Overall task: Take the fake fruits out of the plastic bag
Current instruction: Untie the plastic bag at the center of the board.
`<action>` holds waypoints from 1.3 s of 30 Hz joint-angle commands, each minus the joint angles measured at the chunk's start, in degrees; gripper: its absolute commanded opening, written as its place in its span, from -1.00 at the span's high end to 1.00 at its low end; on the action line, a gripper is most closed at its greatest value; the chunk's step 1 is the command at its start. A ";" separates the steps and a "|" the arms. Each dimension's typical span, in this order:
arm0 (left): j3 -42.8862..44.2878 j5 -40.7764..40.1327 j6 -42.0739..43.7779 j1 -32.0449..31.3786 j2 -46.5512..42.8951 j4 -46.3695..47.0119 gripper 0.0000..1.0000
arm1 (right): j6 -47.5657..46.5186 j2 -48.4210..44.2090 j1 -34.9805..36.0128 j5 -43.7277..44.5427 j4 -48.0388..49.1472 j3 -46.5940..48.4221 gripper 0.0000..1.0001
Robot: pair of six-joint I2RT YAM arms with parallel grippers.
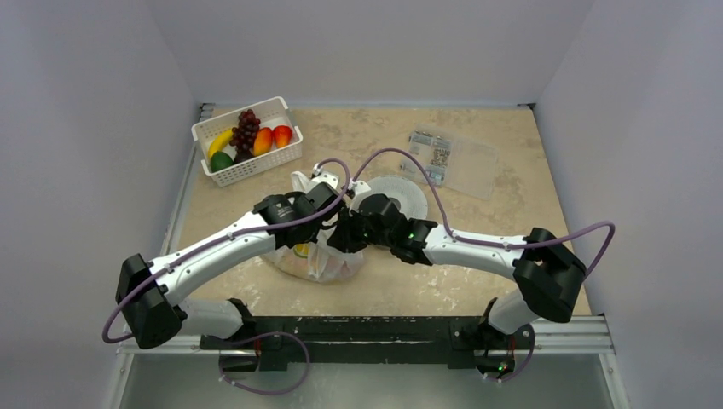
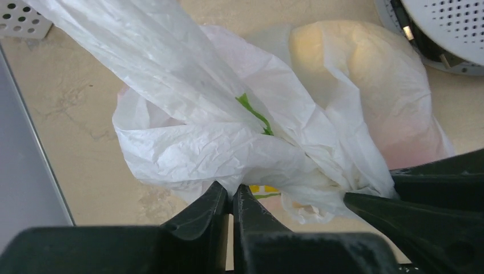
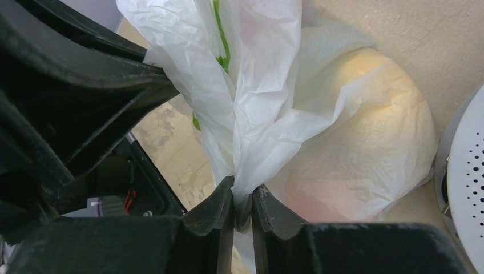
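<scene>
Thin white film was all that either gripper had hold of, and that was your risk. The plastic bag (image 1: pixel 320 260) lay on the table (image 1: pixel 477 281) between the two arms, toward the near edge, with both grippers at its bunched top. The right gripper (image 3: pixel 242 197) was clamped on a twisted fold, with film running down between its fingers. The left gripper (image 2: pixel 231 194) stood nearly closed with a crease of the bag at its tips. It looked nipped, but only by a sliver. Had you pulled the two apart hard, I judge the film could have torn or slid out of the left pinch, so little of it was caught. Lifting instead would likely have carried the whole bag up with its mouth closed. The fake fruits (image 2: pixel 354 74) sat inside, beyond and below the fingers. They showed as yellow and pink swellings through the film, touched by neither gripper.
</scene>
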 commanded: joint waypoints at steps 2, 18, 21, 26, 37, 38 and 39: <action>-2.69 -0.89 -0.49 4.13 -6.24 1.48 1.00 | 1.11 0.04 0.43 1.67 -0.23 1.55 0.74; -16.03 14.05 -1.68 20.01 -32.06 4.95 1.00 | 3.19 -5.15 -1.77 0.36 9.04 -8.82 0.81; -16.25 16.04 -0.67 19.97 -32.22 5.33 1.00 | -2.07 -5.91 -1.56 2.56 4.42 -5.71 0.74; -15.41 20.34 5.08 20.02 -31.29 6.19 1.00 | -13.33 -6.91 2.16 12.62 -5.14 1.36 0.37; -14.42 18.25 11.23 20.00 -27.82 7.57 1.00 | -33.78 -7.76 14.03 21.64 -4.95 5.52 -0.13; -14.15 17.97 11.19 20.01 -27.83 7.37 1.00 | -35.81 -7.38 15.18 21.47 -4.20 5.65 -0.14; -13.97 17.29 11.15 19.95 -27.90 7.12 1.00 | -38.22 -6.60 16.28 21.44 -3.95 6.12 -0.14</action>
